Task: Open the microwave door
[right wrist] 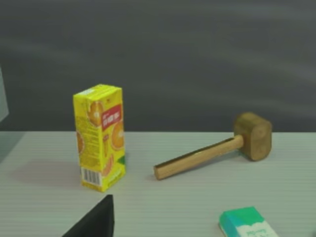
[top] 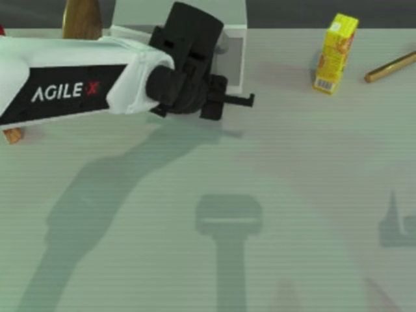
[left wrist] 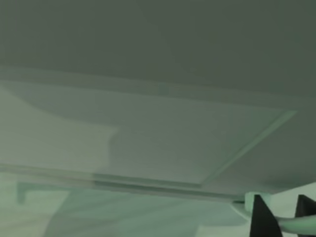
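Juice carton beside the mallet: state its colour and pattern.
The juice carton is yellow with orange-fruit pictures and a red label; the right wrist view shows it best.

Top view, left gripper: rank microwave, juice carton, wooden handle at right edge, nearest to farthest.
1. microwave: at the table's far edge, right at the left gripper.
2. juice carton: upright, right of the microwave, clearly apart.
3. wooden handle: lying at the top view's right edge, beyond the carton.
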Robot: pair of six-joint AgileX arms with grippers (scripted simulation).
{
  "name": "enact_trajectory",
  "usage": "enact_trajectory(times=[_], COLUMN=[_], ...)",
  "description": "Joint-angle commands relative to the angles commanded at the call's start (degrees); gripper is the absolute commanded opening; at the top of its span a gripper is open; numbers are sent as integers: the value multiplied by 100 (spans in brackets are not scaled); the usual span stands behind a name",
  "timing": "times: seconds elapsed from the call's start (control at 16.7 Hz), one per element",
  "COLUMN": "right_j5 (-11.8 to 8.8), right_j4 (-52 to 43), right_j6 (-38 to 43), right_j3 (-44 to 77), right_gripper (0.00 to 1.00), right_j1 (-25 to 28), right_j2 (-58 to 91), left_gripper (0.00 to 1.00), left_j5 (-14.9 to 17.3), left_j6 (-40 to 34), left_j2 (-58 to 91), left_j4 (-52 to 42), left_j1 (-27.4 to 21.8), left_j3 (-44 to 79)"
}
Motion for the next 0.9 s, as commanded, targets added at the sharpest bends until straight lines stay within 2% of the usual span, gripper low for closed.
enact_trajectory(times=[0.36,0.9], right_j5=[0,0], right_j4=[0,0], right_j6=[0,0], right_j3=[0,0], right_gripper=[100,100], right_j1=[0,0], right_j2=[0,0], left_gripper=[0,0], left_j5=[0,269], left_j6=[0,324], left_j2=[0,-209], left_j4=[0,151], left_j1=[0,87], left_j3=[0,-313])
